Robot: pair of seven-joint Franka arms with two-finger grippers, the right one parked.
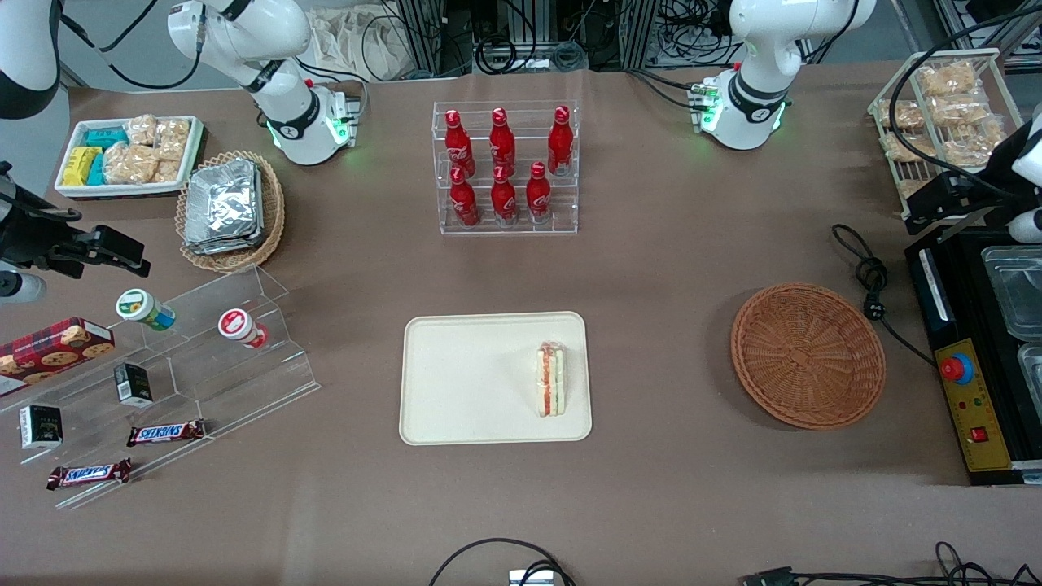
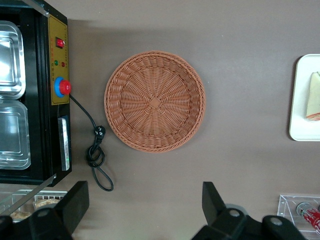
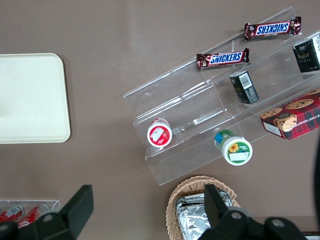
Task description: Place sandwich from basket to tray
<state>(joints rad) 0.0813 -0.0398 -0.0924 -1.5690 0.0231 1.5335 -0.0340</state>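
Note:
The sandwich point(image 1: 551, 379), a clear-wrapped white wedge with orange-red filling, lies on the cream tray point(image 1: 456, 382), near the tray's edge that faces the basket. The reddish-brown wicker basket point(image 1: 806, 354) is empty. My left gripper point(image 1: 936, 203) hangs high over the table's working-arm end, above the black appliance and apart from the basket. In the left wrist view the gripper point(image 2: 145, 205) is open and empty, its black fingers point(image 2: 75, 200) wide apart over bare table beside the basket point(image 2: 155, 101). The tray's edge point(image 2: 300, 125) and part of the sandwich point(image 2: 314, 95) also show there.
A black appliance point(image 1: 977, 366) with clear plastic containers and a red button stands beside the basket, its power cord point(image 1: 871, 277) coiled on the table. A clear rack of red bottles point(image 1: 505, 167) stands farther from the camera than the tray. An acrylic stand point(image 1: 203, 358) with snacks is at the parked arm's end.

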